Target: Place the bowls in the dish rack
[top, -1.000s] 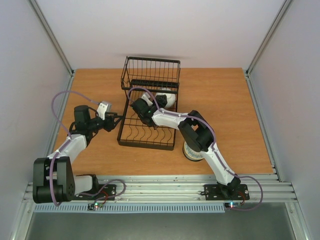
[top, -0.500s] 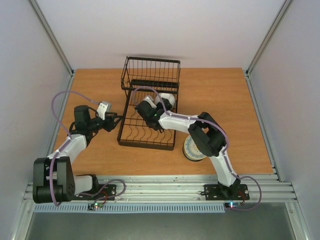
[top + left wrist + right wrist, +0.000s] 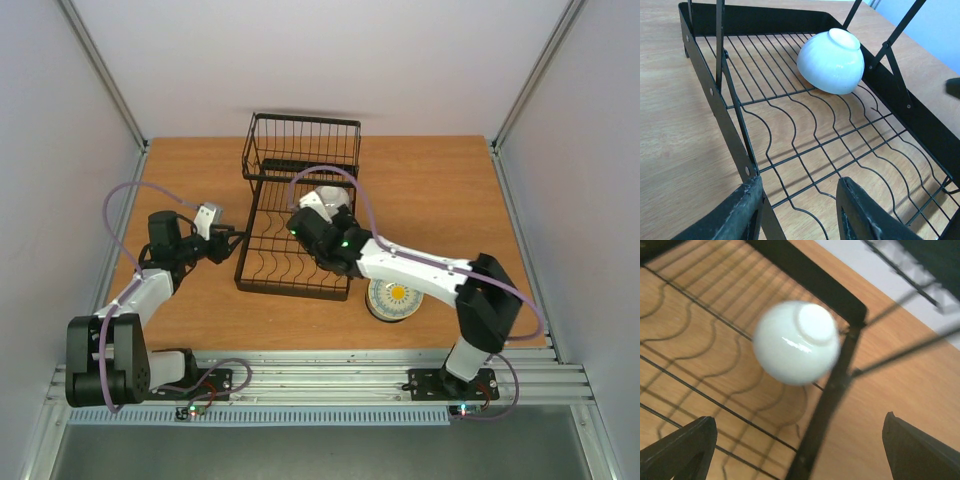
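Note:
The black wire dish rack [image 3: 285,268] stands mid-table, its basket section at the far end. One plain white bowl [image 3: 336,195] lies upside down in it, tilted against the right rail; it shows in the left wrist view [image 3: 831,60] and in the right wrist view [image 3: 795,342]. My right gripper [image 3: 312,226] hangs open and empty over the rack just short of that bowl, its jaws wide apart [image 3: 800,450]. A stack of bowls [image 3: 392,299], the top one blue-and-white with a yellow centre, sits right of the rack. My left gripper [image 3: 236,240] is open and empty at the rack's left rail [image 3: 715,100].
The rack's right rail [image 3: 840,375] runs between my right gripper's fingers. The right arm stretches across the rack's near right corner and past the bowl stack. Grey walls enclose the table on three sides.
My right gripper has risen higher over the rack, with the white bowl still in it. Its arm has swung right and uncovered the bowl stack. The left arm has not moved.

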Motion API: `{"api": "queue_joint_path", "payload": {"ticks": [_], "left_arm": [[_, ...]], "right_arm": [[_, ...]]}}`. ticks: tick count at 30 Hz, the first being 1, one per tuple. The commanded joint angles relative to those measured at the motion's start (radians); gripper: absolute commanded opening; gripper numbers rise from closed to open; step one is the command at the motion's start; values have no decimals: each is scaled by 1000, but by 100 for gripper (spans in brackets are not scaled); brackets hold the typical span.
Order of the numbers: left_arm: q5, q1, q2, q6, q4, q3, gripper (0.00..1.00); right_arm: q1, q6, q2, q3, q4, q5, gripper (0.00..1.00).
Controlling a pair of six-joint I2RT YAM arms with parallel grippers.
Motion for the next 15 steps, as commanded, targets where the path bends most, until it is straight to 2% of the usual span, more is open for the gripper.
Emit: {"api": "queue_joint_path", "payload": {"ticks": [1,8,11,15], "left_arm": [[14,-1,-32,10,55,-15,42],[23,0,-52,1,63,-25,42],[27,0,-47,-1,63,-22,42],[28,0,-31,-2,62,-16,42]], "right_arm": [[-7,264,-158,-66,-240,121,87],[-22,629,-374,-169,-625,134,53],[-22,714,-449,-203,-727,116,45],[-22,776,-518,-256,-800,94,43]]}}
